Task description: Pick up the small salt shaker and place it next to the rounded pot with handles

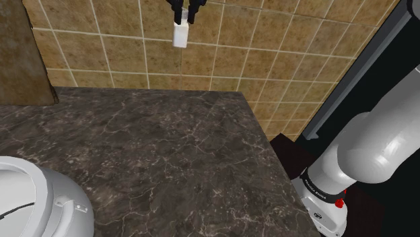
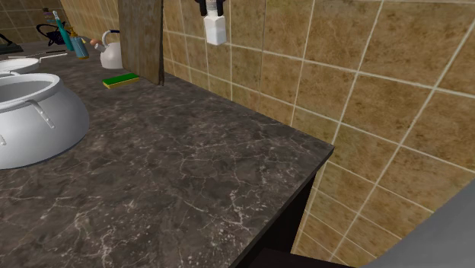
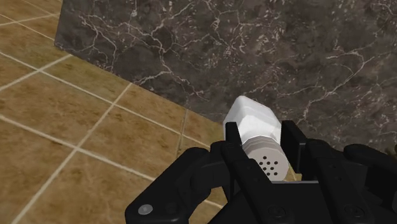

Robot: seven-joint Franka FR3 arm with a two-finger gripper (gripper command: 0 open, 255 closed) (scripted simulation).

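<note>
You have step 1 of 2 done: your jaws pinch the shaker [image 1: 180,35], high by the tiled wall above the desk [image 1: 168,155]. Left: set it beside the pot [image 2: 42,122], close to it.

The table [image 2: 198,183] is dark stone with thin white lines all over it. Behind it is a wall [image 2: 365,68] made of brown square tiles. A brown wooden board [image 2: 141,38] stands up tall by the wall. A green sponge [image 2: 120,79] with a yellow edge lies flat on the table, just beside the board. A white kettle [image 2: 112,53] stands farther back on the table
</note>
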